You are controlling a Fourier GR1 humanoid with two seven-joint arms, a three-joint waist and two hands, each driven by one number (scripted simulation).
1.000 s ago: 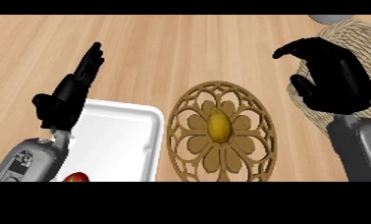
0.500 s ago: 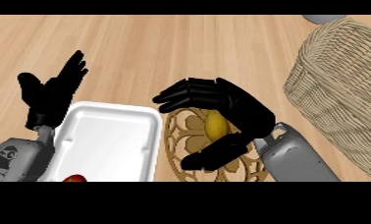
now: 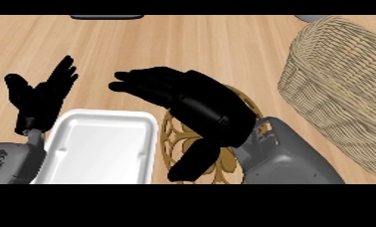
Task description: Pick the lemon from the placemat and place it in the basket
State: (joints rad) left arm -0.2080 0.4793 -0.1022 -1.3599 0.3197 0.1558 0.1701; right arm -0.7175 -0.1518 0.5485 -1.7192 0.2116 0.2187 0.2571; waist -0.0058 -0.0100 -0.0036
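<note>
The left hand (image 3: 40, 96) is being held open and upright at the left edge, above a white tray (image 3: 103, 146). The right hand (image 3: 187, 104) is being held open, fingers together, over the carved placemat (image 3: 246, 104); the lemon is being hidden beneath it. Grasping is judged pending: fingers must be closed round it before carriage to the wicker basket (image 3: 334, 76).

head view | steeply down | close over wooden counter (image 3: 183, 42) | single view
</note>
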